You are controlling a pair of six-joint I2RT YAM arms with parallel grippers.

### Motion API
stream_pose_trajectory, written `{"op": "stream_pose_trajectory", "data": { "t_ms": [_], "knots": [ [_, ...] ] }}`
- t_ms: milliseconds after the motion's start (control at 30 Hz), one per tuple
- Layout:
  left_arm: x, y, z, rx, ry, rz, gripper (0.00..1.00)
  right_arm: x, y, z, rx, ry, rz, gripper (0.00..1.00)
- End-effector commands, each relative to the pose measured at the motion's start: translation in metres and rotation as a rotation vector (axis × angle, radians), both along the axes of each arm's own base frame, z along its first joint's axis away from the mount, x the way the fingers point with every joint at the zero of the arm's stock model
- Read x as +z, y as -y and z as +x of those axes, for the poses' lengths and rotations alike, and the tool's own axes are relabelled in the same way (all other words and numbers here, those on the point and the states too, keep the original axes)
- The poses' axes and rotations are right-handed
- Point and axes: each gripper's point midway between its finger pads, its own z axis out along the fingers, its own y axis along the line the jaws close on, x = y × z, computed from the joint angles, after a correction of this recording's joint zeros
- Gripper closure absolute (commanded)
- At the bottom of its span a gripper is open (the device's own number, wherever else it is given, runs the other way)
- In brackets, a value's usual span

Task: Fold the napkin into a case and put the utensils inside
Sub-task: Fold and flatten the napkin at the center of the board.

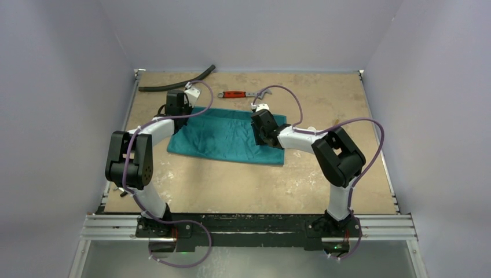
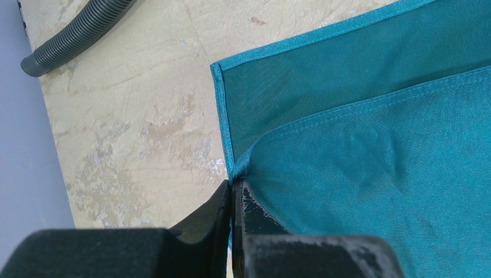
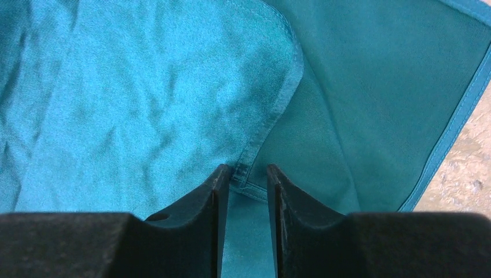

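**Napkin pinched at its left hem, right fingers around the fold**

The teal napkin lies on the far half of the table, with one layer folded over another. Wide bare table lies before its near edge. A red wrench is near the far edge, and a grey hose lies far left. Only the wrist views show the grip. The left fingers are pressed together on the left hem. The right fingers stand slightly apart, with the folded hem between them.
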Motion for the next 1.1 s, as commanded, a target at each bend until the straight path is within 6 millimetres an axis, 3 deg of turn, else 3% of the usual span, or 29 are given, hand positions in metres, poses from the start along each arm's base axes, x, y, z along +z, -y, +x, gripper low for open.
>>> {"op": "stream_pose_trajectory", "data": {
  "t_ms": [0, 67, 233, 500, 1067],
  "knots": [
    [0.028, 0.000, 0.011, 0.005, 0.074, -0.018, 1.00, 0.005, -0.001, 0.010, -0.024, 0.037, 0.006, 0.69],
    [0.027, 0.000, 0.010, 0.002, 0.073, -0.016, 1.00, 0.002, -0.001, 0.011, -0.026, 0.031, 0.001, 0.74],
    [0.027, 0.000, 0.011, 0.003, 0.071, -0.015, 1.00, 0.009, 0.008, 0.015, -0.046, 0.047, -0.010, 1.00],
    [0.031, -0.002, 0.014, 0.009, 0.083, -0.010, 1.00, 0.052, 0.027, 0.034, -0.070, 0.120, 0.016, 1.00],
    [0.044, -0.003, 0.034, 0.037, 0.137, -0.012, 1.00, 0.074, 0.066, 0.063, -0.153, 0.167, -0.024, 1.00]
  ]
}}
